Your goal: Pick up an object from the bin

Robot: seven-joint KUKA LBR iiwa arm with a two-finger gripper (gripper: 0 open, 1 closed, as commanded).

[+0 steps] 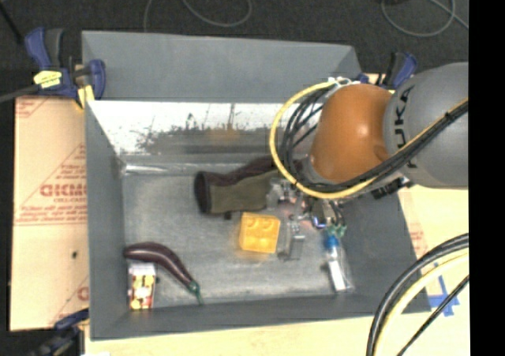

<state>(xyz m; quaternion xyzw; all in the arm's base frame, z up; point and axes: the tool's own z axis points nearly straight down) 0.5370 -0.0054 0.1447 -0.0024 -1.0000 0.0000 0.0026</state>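
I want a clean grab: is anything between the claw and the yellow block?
Nothing visible. The claw is at the right edge of the yellow block; the dark sock lies just behind it.

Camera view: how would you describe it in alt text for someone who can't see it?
The gripper of a robot arm reaches into a grey metal bin from the right, down beside a yellow block in the middle. A dark olive cloth lies behind the block; a purple toy aubergine and a small box lie front left, a white tube right.
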